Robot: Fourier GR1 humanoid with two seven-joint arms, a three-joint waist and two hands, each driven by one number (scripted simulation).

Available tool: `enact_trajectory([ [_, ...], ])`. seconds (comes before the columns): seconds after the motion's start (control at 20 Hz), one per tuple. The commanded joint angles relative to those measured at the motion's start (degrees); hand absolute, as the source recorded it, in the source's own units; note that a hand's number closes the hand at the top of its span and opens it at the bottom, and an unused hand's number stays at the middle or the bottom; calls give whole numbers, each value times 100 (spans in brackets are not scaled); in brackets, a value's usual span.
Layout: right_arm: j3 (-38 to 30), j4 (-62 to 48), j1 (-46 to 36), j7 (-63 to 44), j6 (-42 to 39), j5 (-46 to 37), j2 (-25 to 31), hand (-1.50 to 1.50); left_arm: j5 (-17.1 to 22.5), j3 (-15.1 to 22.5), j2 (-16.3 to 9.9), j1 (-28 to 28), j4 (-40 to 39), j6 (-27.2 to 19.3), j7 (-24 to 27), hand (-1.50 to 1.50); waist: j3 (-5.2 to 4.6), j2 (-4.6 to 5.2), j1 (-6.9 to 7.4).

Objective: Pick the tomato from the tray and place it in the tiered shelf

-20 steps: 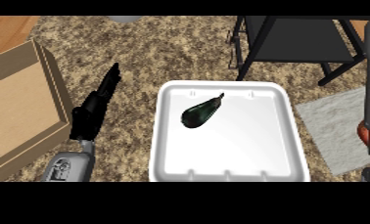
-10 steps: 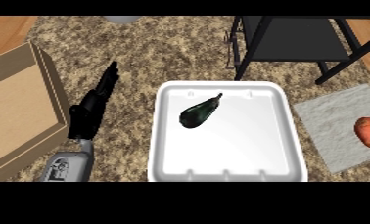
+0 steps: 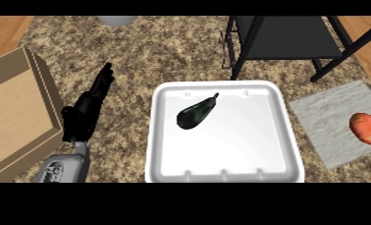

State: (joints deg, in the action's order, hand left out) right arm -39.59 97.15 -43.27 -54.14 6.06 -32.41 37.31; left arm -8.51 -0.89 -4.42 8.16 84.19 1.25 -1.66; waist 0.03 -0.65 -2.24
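- While you looked down at the counter (image 3: 167, 52), your left hand (image 3: 85, 108) rested at the view's left with its fingers straight and together, holding nothing.
- You had no right hand in view.
- You could see a reddish-orange thing, seemingly the tomato (image 3: 361, 127), at the far right edge, partly cut off by the frame, lying on a grey cloth (image 3: 326, 116).
- That put it outside the tray (image 3: 282, 121), well apart from your left hand, with the whole tray between them.
- You saw only a dark green vegetable (image 3: 197, 111) in the tray, lying tilted in its upper left part.
- You had the tiered shelf (image 3: 286, 37), dark-framed, at the upper right, just beyond the tray's far rim and above the cloth.
- You had a wooden box (image 3: 25, 111) close along your left hand's outer side.
- You had bare counter between your left hand and the tray, and more beyond, up to a grey round thing (image 3: 117, 20) at the top edge.
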Motion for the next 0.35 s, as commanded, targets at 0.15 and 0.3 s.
enact_trajectory([
  [0.15,-1636,761,1488,89,-1763,1656,750,-150,27,4,22,-323,76,11,232,0,3,-4,-37],
  [0.3,-2506,1227,2239,273,-2227,2375,388,-150,-150,91,65,-98,94,-130,-3,0,8,-15,-98],
])
